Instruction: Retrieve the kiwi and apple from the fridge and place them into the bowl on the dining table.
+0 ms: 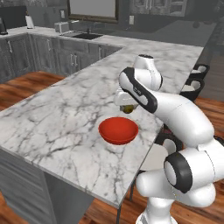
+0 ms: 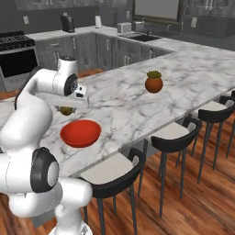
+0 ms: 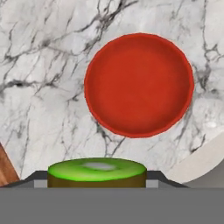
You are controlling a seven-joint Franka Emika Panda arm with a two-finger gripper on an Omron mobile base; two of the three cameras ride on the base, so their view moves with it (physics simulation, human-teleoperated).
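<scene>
1 fruit, the kiwi [image 3: 96, 172], is being held between the half-open gripper [image 1: 128, 107] jaws, hovering just beyond the bowl [image 1: 118, 130] on the dining table [image 1: 61, 118], not yet positioned for release.

Kiwi over the tabletop, just short of the bowl

The bowl [image 1: 118, 130] sits on the tabletop [image 1: 61, 118] near its stool-side edge. The kiwi [image 3: 96, 172], clamped in the gripper [image 1: 127, 108], hangs above the tabletop just beside the bowl's rim, not over its middle. A potted plant [image 2: 153, 81] stands farther along the tabletop, well apart; stools [image 2: 176, 133] line its edge.
</scene>
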